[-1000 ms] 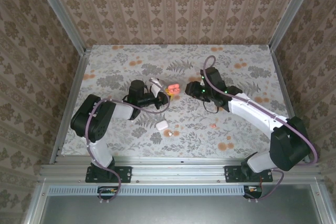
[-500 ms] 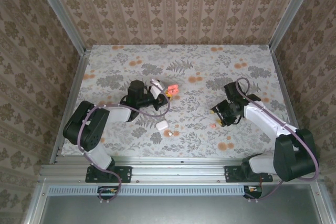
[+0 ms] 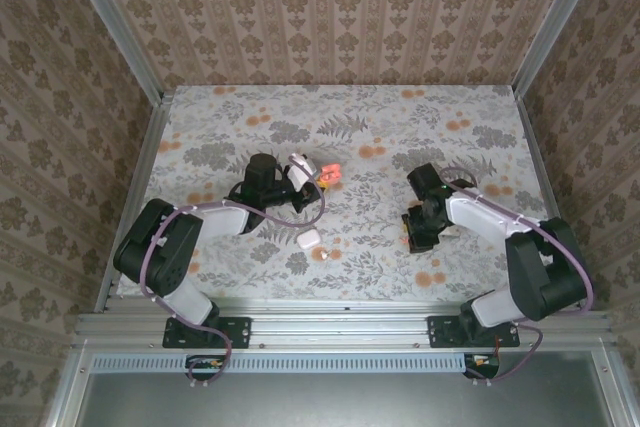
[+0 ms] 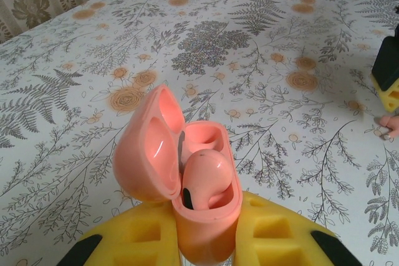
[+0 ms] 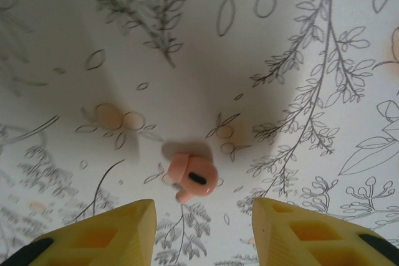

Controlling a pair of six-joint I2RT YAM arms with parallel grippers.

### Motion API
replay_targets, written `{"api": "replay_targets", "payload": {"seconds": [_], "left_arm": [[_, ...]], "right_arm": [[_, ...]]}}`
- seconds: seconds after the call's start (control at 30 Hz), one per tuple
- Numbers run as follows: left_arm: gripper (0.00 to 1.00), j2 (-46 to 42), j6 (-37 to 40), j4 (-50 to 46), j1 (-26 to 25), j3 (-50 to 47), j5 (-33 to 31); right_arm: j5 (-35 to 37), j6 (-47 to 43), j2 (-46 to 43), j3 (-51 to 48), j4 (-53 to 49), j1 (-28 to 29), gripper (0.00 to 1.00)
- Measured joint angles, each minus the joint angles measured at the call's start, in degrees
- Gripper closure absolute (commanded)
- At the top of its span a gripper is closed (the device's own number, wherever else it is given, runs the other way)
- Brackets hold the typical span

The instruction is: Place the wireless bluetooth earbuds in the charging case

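- Floral tablecloth (image 3: 250, 127) covers the table across the middle of the top view; patterned walls stand on three sides.
- Left arm (image 3: 200, 217) runs from the lower left up to frame centre.
- Right arm (image 3: 490, 217) is folded in from the lower right, wrist pointing down at the cloth.
- Left gripper (image 4: 209, 235): yellow foam pads clamped on the body of the coral-pink charging case (image 4: 156, 160), at the bottom centre of the left wrist view. In the top view the case sits just above centre.
- Right gripper (image 5: 206, 228): fingers apart with nothing between them, at right of centre in the top view.
- Case lid is swung open to the left, body upright.
- White charging case (image 3: 308, 238) lies shut on the cloth, below the left gripper, lower centre.
- Seated coral earbud (image 4: 206, 179) sits in the case's near well.
- Loose coral earbud (image 5: 192, 177) lies on the cloth just beyond the gap between the right fingers, untouched. It also shows at the right edge of the left wrist view.
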Motion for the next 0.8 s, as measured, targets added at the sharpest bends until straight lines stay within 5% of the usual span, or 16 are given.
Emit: {"api": "replay_targets", "payload": {"seconds": [0.23, 0.8], "left_arm": [[0.91, 0.00, 0.13, -0.02, 0.00, -0.09, 0.00], [0.91, 0.00, 0.13, -1.33, 0.00, -0.09, 0.00]], "right_arm": [[-0.15, 3.30, 3.48, 0.00, 2.62, 0.17, 0.55], [-0.26, 3.85, 4.26, -0.24, 3.04, -0.04, 0.74]]}}
